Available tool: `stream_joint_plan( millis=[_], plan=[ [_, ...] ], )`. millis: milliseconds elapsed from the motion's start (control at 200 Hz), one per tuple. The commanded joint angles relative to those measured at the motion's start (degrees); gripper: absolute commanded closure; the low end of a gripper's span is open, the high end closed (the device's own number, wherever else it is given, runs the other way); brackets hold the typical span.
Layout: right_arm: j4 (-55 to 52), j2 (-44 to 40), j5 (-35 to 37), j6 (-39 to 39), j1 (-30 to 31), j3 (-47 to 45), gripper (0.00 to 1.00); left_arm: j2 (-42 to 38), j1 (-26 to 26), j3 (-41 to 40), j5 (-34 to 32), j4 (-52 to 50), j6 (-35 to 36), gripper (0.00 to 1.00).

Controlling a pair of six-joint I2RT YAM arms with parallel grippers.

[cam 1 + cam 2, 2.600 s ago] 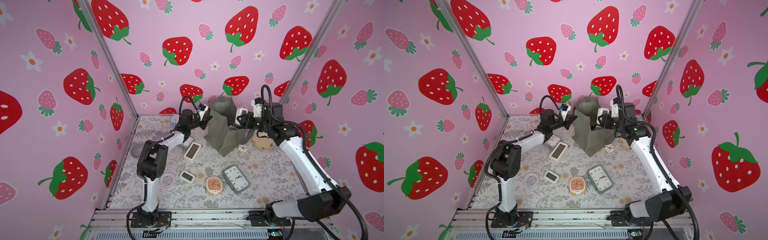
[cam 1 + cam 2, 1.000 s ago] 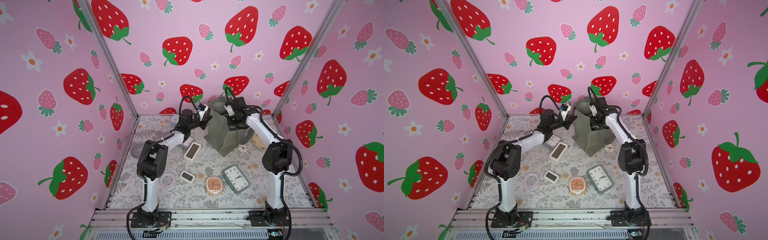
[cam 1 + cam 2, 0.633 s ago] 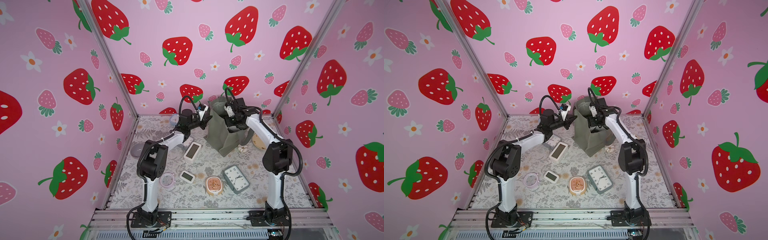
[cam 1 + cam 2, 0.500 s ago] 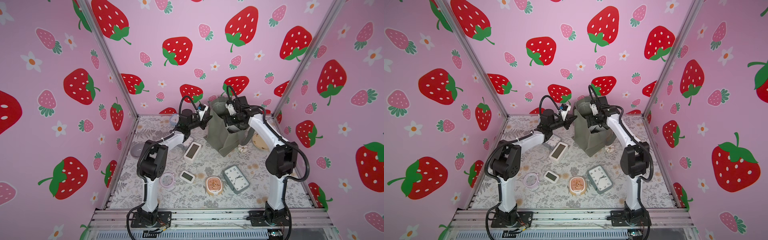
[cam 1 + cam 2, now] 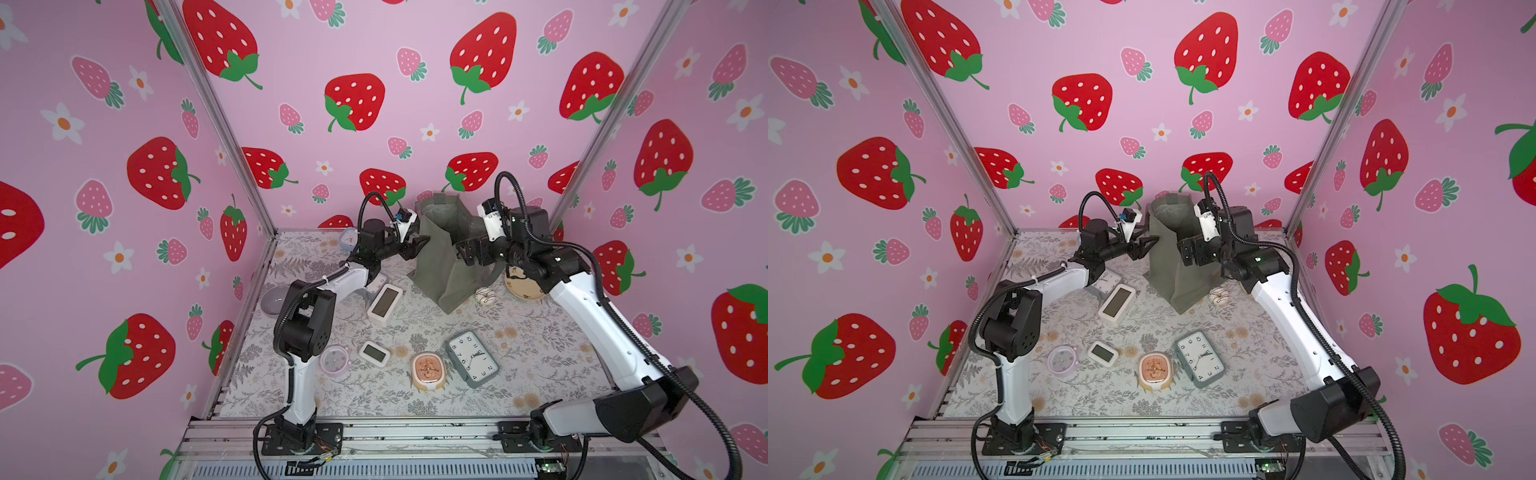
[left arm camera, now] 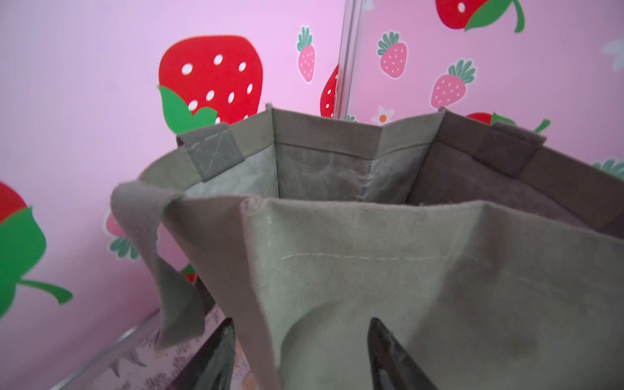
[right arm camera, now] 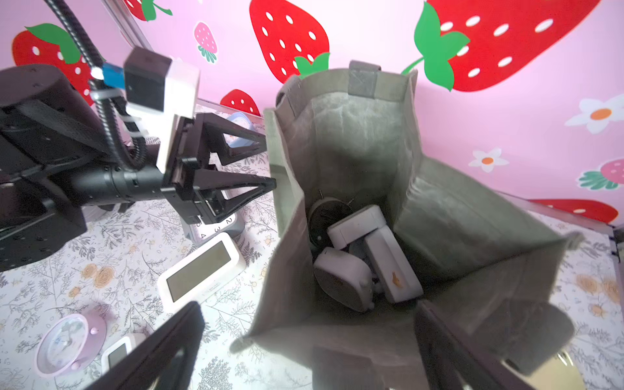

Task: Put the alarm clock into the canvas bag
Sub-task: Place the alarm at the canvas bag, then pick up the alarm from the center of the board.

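The grey-green canvas bag (image 5: 444, 253) (image 5: 1173, 266) stands open at the back of the table. The right wrist view shows several white alarm clocks (image 7: 358, 224) lying on the bottom of the bag (image 7: 344, 135). My left gripper (image 5: 419, 245) (image 7: 271, 165) is open, its tips against the bag's left wall; a fold of that wall (image 6: 337, 256) runs between its fingers (image 6: 216, 354). My right gripper (image 5: 466, 251) (image 7: 310, 337) hangs wide open over the bag's right rim with nothing in it.
More clocks lie on the floral table: a white digital one (image 5: 384, 302), a small white one (image 5: 374, 352), a peach one (image 5: 428, 370), a grey-green analogue one (image 5: 473, 359), a lilac round one (image 5: 334, 359). A wooden round clock (image 5: 525, 286) sits under the right arm.
My left gripper has opened and let go of the bag's rim. My right gripper has opened wide, and its arm has swung back to the right from above the bag.
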Motion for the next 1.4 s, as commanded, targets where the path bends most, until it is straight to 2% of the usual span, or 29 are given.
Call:
stream_joint_plan(
  millis=[0,110,160,180,375,450,525,600,655,801,951,1101,1396],
  plan=[
    [5.3,-2.9,0.3,2.9,-0.1,-4.9,0.0,-5.0,0.0,-1.8,-3.7,0.6,1.6,0.23],
    [8.9,-5.6,-0.1,4.8,0.0,-9.2,0.0,-9.1,0.4,-2.2,-6.7,-2.8,0.7,0.18],
    [10.5,-6.6,-1.5,5.8,0.0,-10.9,0.0,-11.6,0.7,-3.0,-8.3,-5.9,-0.7,0.03],
    [10.6,-7.1,-2.1,6.1,0.0,-11.5,0.0,-12.7,0.8,-3.6,-9.6,-7.2,-1.3,0.01],
    [16.7,-12.6,-3.8,7.9,0.1,-17.2,0.0,-26.7,0.6,-15.9,-18.2,-23.7,-2.7,0.03],
    [17.5,-14.7,-5.6,9.1,0.1,-18.6,0.0,-30.9,0.2,-16.7,-20.7,-36.7,-4.2,0.06],
    [18.5,-16.4,-10.8,11.1,0.2,-20.0,0.0,-34.4,-0.7,-17.8,-21.9,-48.5,-6.2,0.08],
    [16.2,-17.6,-12.8,11.2,0.5,-20.6,0.0,-38.0,-2.1,-23.1,-25.4,-52.6,-9.4,0.09],
    [15.2,-18.8,-13.6,10.3,0.8,-21.9,0.0,-39.5,-2.6,-26.0,-25.6,-54.6,-11.3,0.09],
    [11.3,-21.0,-12.0,7.5,0.8,-22.4,0.0,-37.5,-3.6,-27.7,-29.2,-60.4,-16.2,0.08],
    [10.0,-23.3,-10.4,6.3,0.8,-22.9,0.0,-31.8,-4.7,-26.4,-30.3,-61.1,-15.0,0.03],
    [10.6,-23.3,-11.3,6.6,0.8,-24.6,0.0,-28.7,-5.1,-25.9,-33.6,-57.5,-14.0,0.01],
    [10.0,-23.7,-10.5,6.0,0.8,-24.1,0.0,-24.0,-5.4,-25.8,-33.0,-49.6,-11.2,0.0]
  ],
)
